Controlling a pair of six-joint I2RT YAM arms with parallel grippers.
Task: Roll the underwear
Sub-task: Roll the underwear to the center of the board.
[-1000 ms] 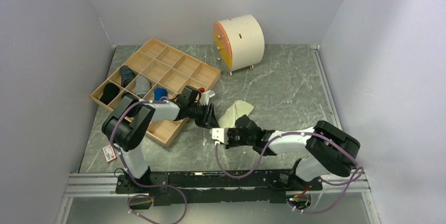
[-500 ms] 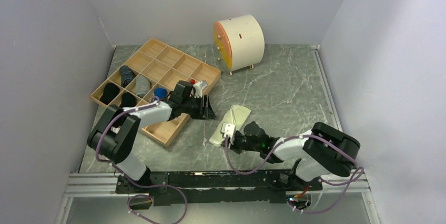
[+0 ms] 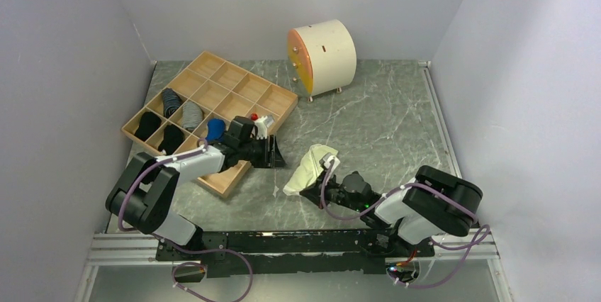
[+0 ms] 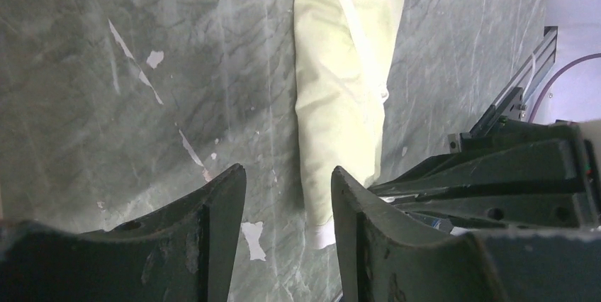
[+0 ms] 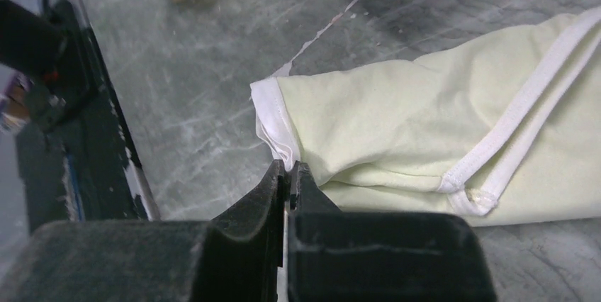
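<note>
The right gripper (image 5: 289,169) is pressed shut on the white hem (image 5: 273,121) of the underwear (image 5: 425,110), whose folded strip is stretched away ahead of the jaws on the table (image 5: 184,82). The left gripper (image 4: 287,174) is held spread and empty, the cloth lying just ahead of its jaws, untouched. The roll is judged barely started: the pinched end must next be turned over onto the strip, tightly, while the far end is kept flat

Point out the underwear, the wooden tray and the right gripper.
underwear (image 3: 310,169), top view, middle of the cloth.
wooden tray (image 3: 230,75), top view, floor of an empty compartment.
right gripper (image 5: 289,169), right wrist view, between its fingertips.
</note>
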